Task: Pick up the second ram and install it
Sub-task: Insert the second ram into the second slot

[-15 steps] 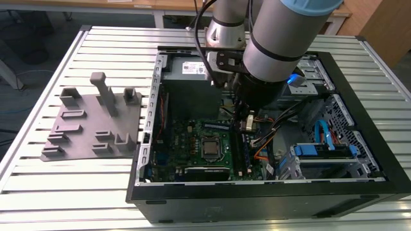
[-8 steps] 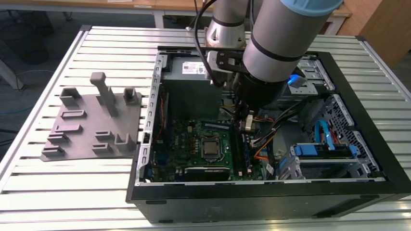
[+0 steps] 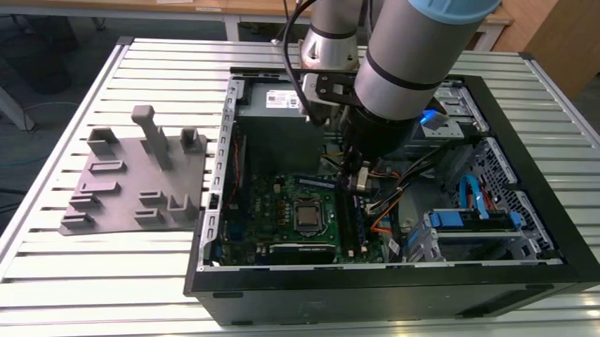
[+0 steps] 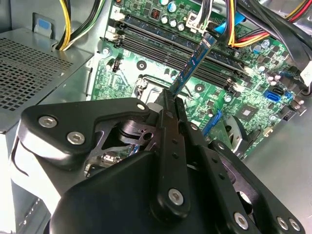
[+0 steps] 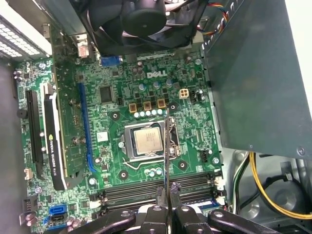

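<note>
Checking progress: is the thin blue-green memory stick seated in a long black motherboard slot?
No, the pincer holds the stick slanted, not lying in any slot.

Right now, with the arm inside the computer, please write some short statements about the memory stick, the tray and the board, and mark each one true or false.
1. The gripper is shut on the memory stick. True.
2. The memory stick is seated in a slot. False: it is clamped in the gripper, over the motherboard.
3. The grey tray lies inside the computer case. False: it lies on the table, at the exterior view's left of the case.
4. The processor is bare, with no cooler on it. True.
</note>
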Robot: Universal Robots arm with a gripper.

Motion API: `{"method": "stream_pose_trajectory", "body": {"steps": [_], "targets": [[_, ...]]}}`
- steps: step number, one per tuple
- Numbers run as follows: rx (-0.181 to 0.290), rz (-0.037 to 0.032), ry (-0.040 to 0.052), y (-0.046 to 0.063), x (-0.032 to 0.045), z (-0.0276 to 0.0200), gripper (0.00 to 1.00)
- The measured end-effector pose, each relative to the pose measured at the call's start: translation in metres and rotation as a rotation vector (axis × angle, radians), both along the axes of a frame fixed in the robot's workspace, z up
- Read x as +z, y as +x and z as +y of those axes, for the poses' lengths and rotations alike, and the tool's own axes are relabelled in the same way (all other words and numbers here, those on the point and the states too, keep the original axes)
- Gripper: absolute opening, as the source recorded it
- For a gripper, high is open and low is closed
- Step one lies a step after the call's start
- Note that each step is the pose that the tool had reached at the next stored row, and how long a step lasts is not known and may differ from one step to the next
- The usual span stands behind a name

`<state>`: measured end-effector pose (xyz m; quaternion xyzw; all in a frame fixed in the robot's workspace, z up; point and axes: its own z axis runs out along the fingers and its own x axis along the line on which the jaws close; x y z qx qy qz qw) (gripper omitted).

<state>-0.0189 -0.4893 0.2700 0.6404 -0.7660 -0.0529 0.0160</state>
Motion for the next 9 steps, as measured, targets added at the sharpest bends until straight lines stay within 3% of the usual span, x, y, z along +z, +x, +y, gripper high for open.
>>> {"method": "stream_pose_trajectory", "body": {"steps": [9], "targets": [[-0.024, 0.0000, 0.0000, 0.0000, -0.0003, 0.0000, 0.11]]}}
